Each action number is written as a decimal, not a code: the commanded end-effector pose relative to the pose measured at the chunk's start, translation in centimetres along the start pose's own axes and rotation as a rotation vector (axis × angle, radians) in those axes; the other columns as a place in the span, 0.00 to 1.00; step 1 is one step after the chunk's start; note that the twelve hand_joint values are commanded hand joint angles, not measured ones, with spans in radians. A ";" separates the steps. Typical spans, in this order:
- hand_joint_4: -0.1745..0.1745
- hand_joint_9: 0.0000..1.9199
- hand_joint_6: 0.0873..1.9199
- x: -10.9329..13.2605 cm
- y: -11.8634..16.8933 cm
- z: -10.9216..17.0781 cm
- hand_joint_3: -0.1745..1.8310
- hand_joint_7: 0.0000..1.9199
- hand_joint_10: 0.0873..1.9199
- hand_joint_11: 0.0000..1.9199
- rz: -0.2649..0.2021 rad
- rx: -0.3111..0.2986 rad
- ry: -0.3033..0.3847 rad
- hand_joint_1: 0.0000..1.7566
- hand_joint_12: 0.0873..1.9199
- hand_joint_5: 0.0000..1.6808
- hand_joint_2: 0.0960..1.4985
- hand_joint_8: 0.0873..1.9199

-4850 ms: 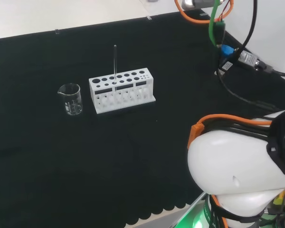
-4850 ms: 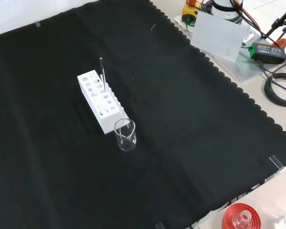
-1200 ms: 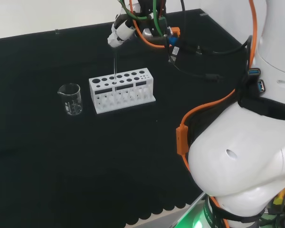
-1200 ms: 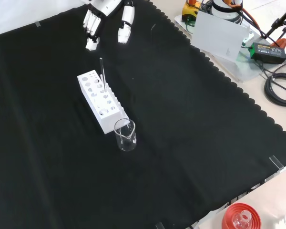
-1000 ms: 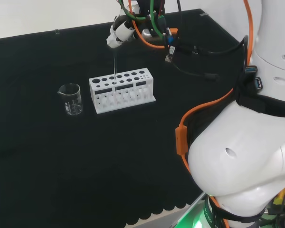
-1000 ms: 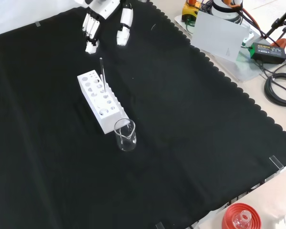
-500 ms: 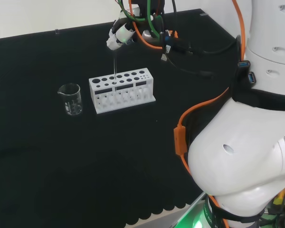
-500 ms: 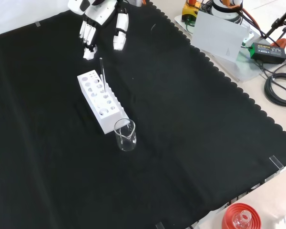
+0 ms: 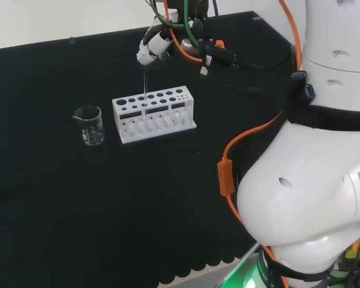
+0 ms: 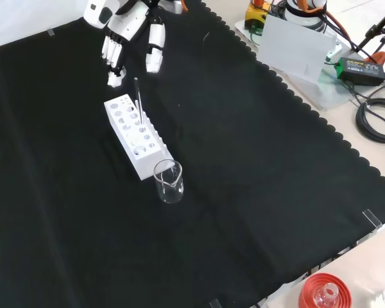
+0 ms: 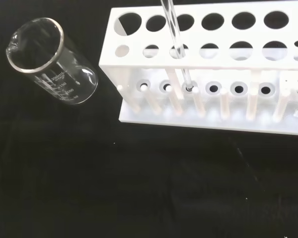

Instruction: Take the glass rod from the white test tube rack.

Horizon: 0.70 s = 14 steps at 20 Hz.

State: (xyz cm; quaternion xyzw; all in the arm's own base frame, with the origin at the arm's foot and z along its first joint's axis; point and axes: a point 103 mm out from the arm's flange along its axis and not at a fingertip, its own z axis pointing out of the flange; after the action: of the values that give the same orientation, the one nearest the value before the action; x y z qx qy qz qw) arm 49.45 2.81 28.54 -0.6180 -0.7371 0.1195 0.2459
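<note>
My hand (image 10: pixel 125 29) hangs spread, fingers straight, holding nothing. Right below it the glass rod (image 10: pixel 138 99) stands upright in the white test tube rack (image 10: pixel 131 135). I want fingers and thumb either side of the rod's top, then a straight lift, steering clear of the beaker (image 10: pixel 169 181).

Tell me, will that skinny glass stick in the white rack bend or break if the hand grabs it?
The glass rod looks thin, straight and clear, so it is probably stiff and would likely snap, not bend. Its smooth surface may be slippery for the open hand above it. Laid on the cloth, it would probably roll. The white rack holds it upright.
</note>
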 end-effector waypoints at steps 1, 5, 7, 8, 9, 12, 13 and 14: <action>0.31 0.26 0.00 -0.3 1.1 0.6 0.01 0.16 0.42 0.21 0.004 0.028 -0.001 0.32 0.70 0.22 0.74 0.42; 0.31 0.26 0.00 -0.3 1.2 1.0 0.01 0.16 0.42 0.21 -0.003 0.043 0.001 0.32 0.70 0.23 0.73 0.42; 0.31 0.27 0.00 -0.2 1.1 1.2 0.00 0.17 0.42 0.21 -0.003 0.048 0.005 0.32 0.70 0.23 0.73 0.42; 0.31 0.27 0.00 -0.2 1.1 1.3 0.00 0.17 0.42 0.21 -0.005 0.052 0.004 0.32 0.71 0.23 0.73 0.42; 0.32 0.27 0.00 -0.1 1.1 1.5 0.00 0.17 0.42 0.21 -0.006 0.055 0.000 0.32 0.71 0.23 0.73 0.42; 0.32 0.27 0.00 -0.2 1.3 1.8 0.00 0.17 0.43 0.21 -0.004 0.064 -0.001 0.32 0.71 0.23 0.73 0.42; 0.32 0.28 0.00 -0.2 1.4 1.9 0.00 0.17 0.43 0.21 -0.003 0.065 -0.003 0.32 0.71 0.23 0.73 0.42; 0.31 0.28 0.00 -0.2 1.5 2.0 0.00 0.17 0.43 0.21 -0.002 0.067 -0.004 0.32 0.71 0.24 0.73 0.42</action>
State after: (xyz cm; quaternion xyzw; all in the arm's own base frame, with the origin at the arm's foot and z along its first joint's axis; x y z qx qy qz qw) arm 49.71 3.12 26.41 -0.6088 -0.7342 0.1413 0.2652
